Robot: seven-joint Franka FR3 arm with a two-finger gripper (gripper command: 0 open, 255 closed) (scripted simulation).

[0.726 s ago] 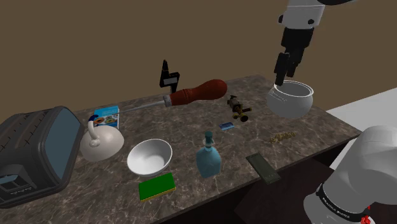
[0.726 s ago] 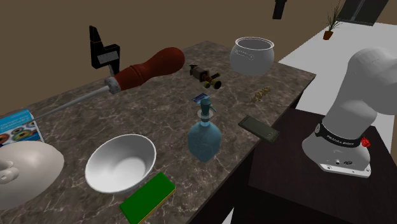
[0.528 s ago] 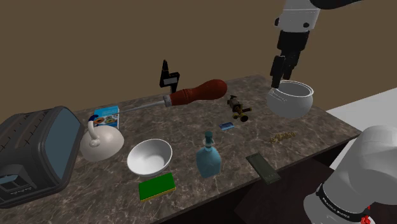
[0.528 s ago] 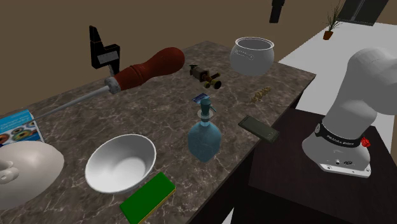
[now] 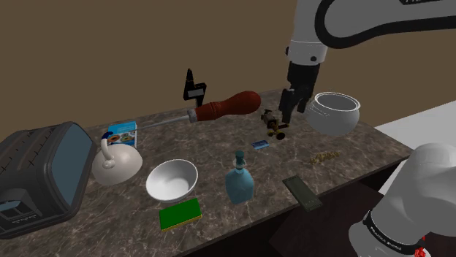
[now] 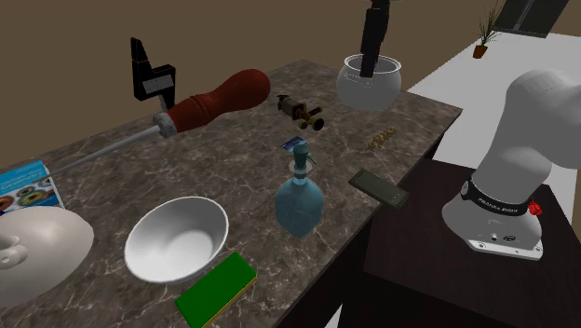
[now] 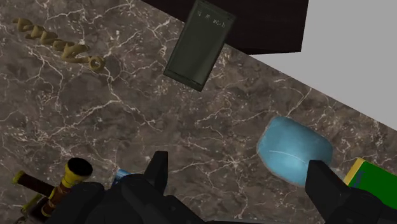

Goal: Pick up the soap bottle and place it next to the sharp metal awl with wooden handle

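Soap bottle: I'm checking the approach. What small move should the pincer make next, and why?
Probably shift the open pincer across toward the soap bottle before descending: it hovers high near the brass object, and the wrist view shows the bottle off-centre, close to one finger.

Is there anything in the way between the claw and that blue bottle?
Nothing tall. The open gripper hangs over the counter; between it and the bottle only a small flat blue card lies on the counter, low enough to pass over, I'd judge.
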